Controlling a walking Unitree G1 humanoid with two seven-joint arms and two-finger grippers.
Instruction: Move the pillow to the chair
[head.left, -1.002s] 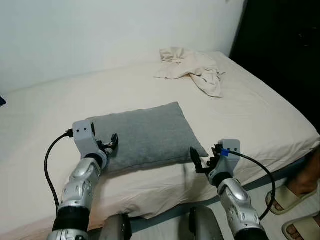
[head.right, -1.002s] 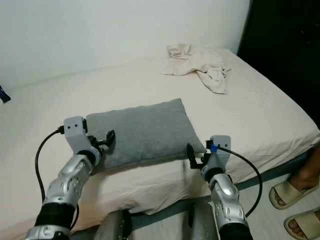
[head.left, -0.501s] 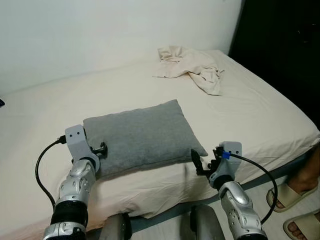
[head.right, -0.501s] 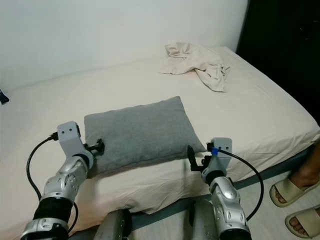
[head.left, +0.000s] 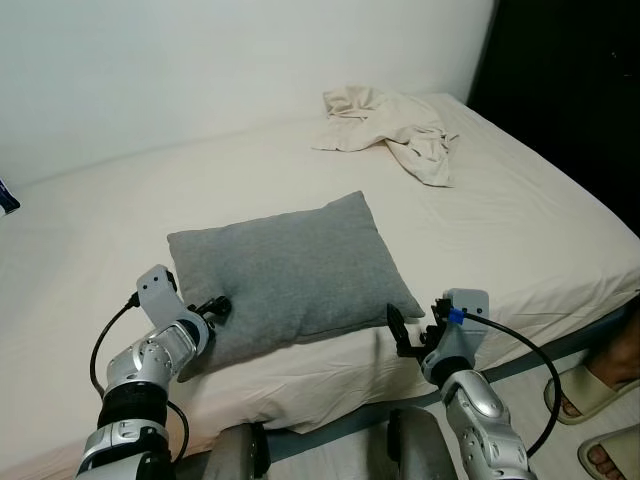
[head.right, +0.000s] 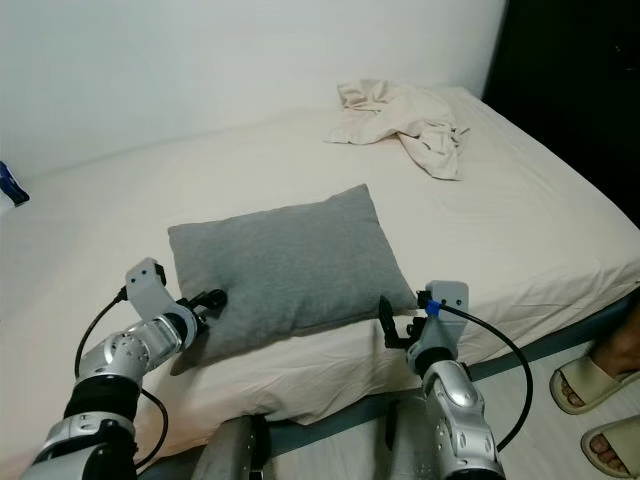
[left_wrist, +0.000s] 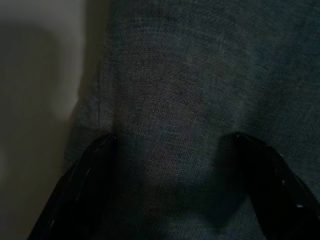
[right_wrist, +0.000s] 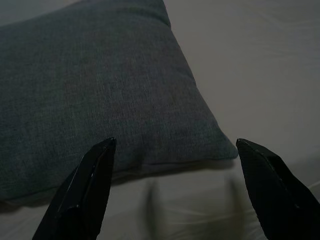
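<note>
A grey pillow (head.left: 290, 268) lies flat at the centre of the frame on a bed (head.left: 520, 220) covered with a cream sheet, well short of the crumpled cream cloth (head.left: 395, 130) at upper centre. No chair is in sight.

The left gripper (head.left: 212, 308), at lower left of the frame, is pressed against the pillow's near left edge. In the left wrist view its two fingers (left_wrist: 82, 185) stand apart with grey fabric bulging between them; they straddle the material but are not closed on it. The right gripper (head.left: 400, 330), at lower centre-right, hovers just off the pillow's near right corner, its fingers (right_wrist: 85, 192) spread wide, with the corner lying ahead of them and apart from them.

A person's feet in pale sandals (head.left: 590, 395) stand at the lower right edge.

Judgement: the step in hand is the two-sided grasp, not yet secured. The next move calls for the right gripper to advance onto the corner, both grippers to close on the fabric, then a lift clear of the bed and a turn to find the chair.
</note>
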